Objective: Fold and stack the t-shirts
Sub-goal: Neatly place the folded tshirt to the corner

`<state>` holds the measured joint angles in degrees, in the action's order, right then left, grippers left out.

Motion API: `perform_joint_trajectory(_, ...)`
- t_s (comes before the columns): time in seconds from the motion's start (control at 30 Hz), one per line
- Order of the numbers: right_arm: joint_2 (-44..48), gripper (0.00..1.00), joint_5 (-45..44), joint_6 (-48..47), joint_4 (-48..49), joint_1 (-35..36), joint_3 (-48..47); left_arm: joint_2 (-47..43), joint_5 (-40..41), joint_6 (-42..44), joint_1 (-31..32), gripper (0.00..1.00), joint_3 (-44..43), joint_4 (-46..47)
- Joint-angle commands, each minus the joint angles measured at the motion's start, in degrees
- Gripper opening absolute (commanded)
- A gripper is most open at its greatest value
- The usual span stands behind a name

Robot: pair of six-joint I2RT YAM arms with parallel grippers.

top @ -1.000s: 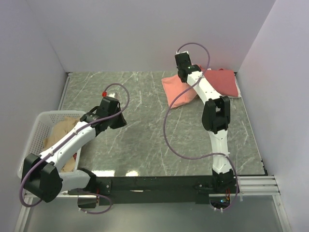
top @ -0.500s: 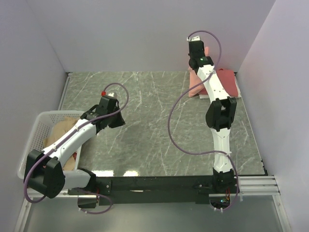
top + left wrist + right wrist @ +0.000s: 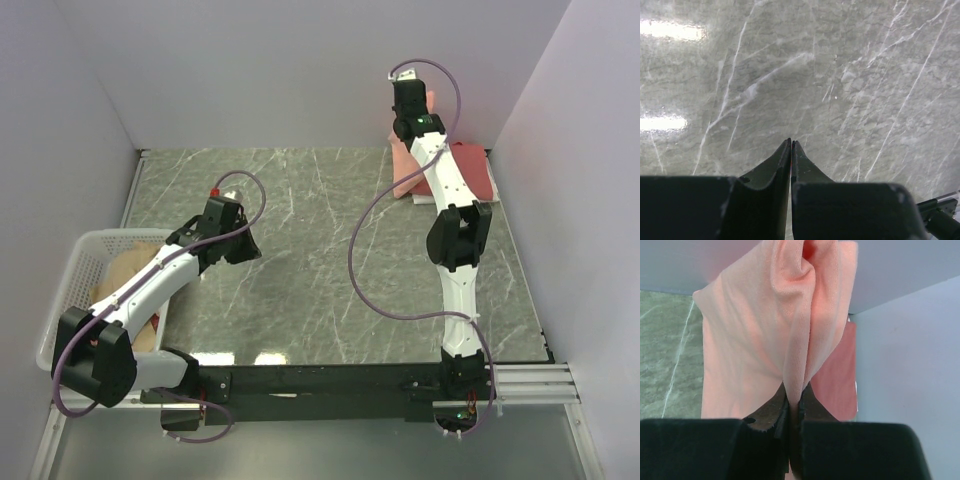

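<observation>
Nearest, at the left edge, the basket hangs off the side of the worktop, close to the left wall. The tan shirt lies crumpled inside it. The left arm reaches over the basket's far corner.

Just beyond, the left gripper hovers low over bare marble. Its fingers are pressed tip to tip with nothing between them. The broad middle of the worktop, from the near rail to the far wall, is open stone, so there is free room between the two arms.

In the far right corner the red shirt lies flat, hemmed in by the right wall and the far wall. The right arm stretches out over it. The right gripper is raised against the far wall and clenched on a bunched fold of the salmon shirt. That shirt hangs in long pleats, and its lower corner reaches down at the left side of the red shirt. Whether that corner rests on the stone or on the red cloth cannot be told.

A second ago the salmon shirt lay spread on the worktop, partly over the red one, with the right gripper low on it. Since then it has been hoisted clear. The left gripper has barely shifted.
</observation>
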<state>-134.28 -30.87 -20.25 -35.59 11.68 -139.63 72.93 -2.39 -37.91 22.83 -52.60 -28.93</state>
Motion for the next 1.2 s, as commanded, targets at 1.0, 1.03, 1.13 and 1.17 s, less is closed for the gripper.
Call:
perform_joint_trajectory(1.0, 9.4, 0.00, -0.1, 0.5, 5.8, -4.8, 3.1, 0.1, -3.1, 0.6, -0.8, 0.09, 0.7, 2.8)
perform_joint_trajectory(1.03, 9.0, 0.00, 0.6, 0.5, 6.2, -5.4, 3.7, 0.5, -3.1, 0.6, -0.8, 0.09, 0.7, 2.9)
perform_joint_trajectory(1.13, 6.6, 0.00, 1.9, 1.1, 7.9, -7.7, 5.9, 1.0, -3.1, 0.7, -0.7, 0.09, 0.6, 2.9)
perform_joint_trajectory(1.17, 4.6, 0.00, 2.1, 1.4, 8.2, -8.4, 5.5, 1.3, -3.1, 0.8, -0.8, 0.09, 0.4, 2.9)
